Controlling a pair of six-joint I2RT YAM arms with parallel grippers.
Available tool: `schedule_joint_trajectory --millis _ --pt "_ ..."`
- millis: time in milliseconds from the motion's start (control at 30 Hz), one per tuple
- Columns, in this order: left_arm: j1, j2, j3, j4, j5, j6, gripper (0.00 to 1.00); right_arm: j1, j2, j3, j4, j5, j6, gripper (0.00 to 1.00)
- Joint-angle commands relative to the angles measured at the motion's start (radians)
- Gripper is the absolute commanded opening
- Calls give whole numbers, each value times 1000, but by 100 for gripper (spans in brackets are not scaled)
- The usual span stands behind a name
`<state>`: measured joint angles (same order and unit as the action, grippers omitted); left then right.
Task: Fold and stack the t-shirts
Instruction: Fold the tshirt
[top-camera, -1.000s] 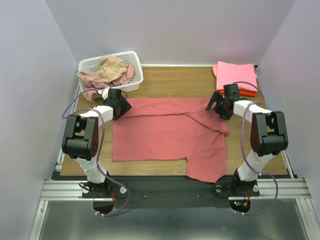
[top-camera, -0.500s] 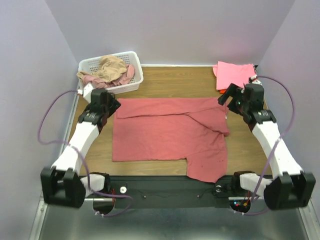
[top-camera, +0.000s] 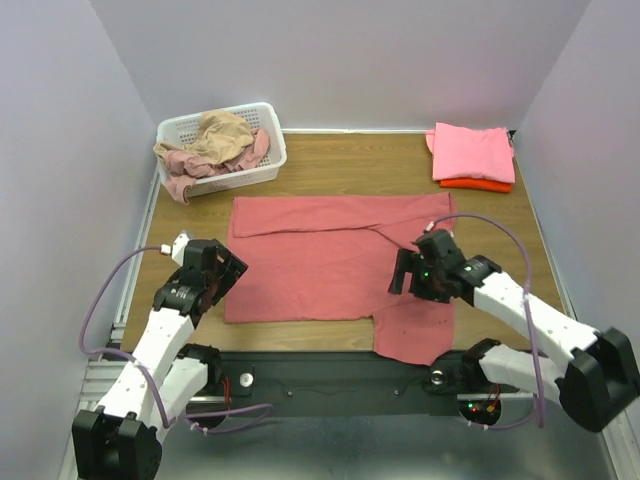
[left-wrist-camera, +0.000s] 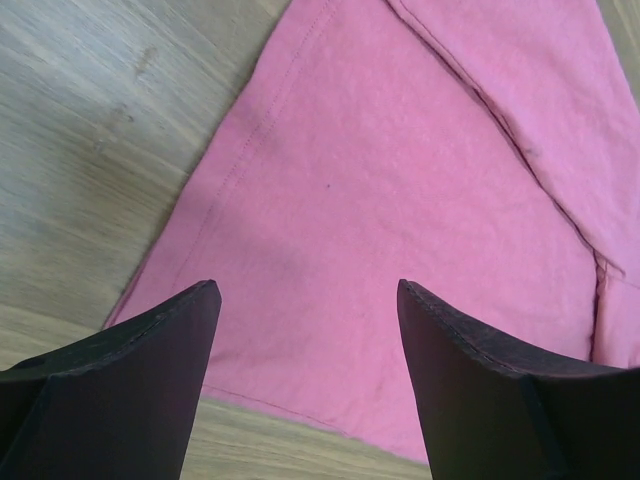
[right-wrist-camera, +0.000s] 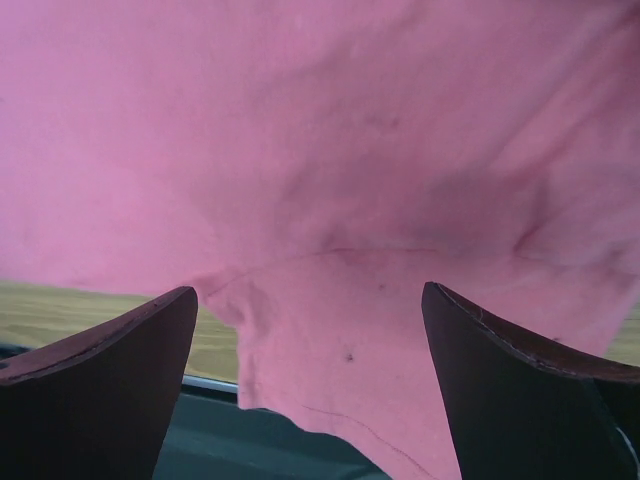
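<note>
Red shirt (top-camera: 330, 260): spread flat at frame centre on the table (top-camera: 340, 160); upper edge folded over, one sleeve hanging past the table's lower edge.
Left gripper (left-wrist-camera: 305, 285): jaws wide, gripping nothing, above the shirt's lower left corner.
Right gripper (right-wrist-camera: 308, 288): jaws wide, gripping nothing, over the lower right sleeve.
Folded stack: pink shirt (top-camera: 472, 152) on orange shirt (top-camera: 478, 184), upper right.
Basket (top-camera: 245, 174): upper left, holding tan shirt (top-camera: 222, 135) and pale rose shirt (top-camera: 180, 165).

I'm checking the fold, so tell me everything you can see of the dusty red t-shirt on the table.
The dusty red t-shirt, seemingly cotton, lies flat on the wooden table. Its far edge is folded over in a band; its near right part reaches past the table's edge. The open left gripper is above its near left corner, the open right gripper above that part.
</note>
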<state>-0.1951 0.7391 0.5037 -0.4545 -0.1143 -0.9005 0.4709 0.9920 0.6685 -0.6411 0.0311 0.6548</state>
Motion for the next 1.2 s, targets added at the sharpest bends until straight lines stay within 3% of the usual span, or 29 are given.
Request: schedule_joint_trajectory --millis 0,267,400,600,733,1167 --pt "-6 72 -4 80 7 -11 83 104 100 34 17 164 104 100" --pt "-6 279 149 209 -36 70 83 106 212 230 8 340 40 100" --pt "-4 423 240 289 -76 133 84 84 345 327 8 443 51 100" --pt "-4 676 407 407 5 207 84 -17 563 462 52 446 3 100" --pt "-4 825 485 432 -18 219 84 -96 684 500 109 379 -49 100" --pt "5 1135 670 406 -79 245 83 -147 904 577 196 336 -122 100"
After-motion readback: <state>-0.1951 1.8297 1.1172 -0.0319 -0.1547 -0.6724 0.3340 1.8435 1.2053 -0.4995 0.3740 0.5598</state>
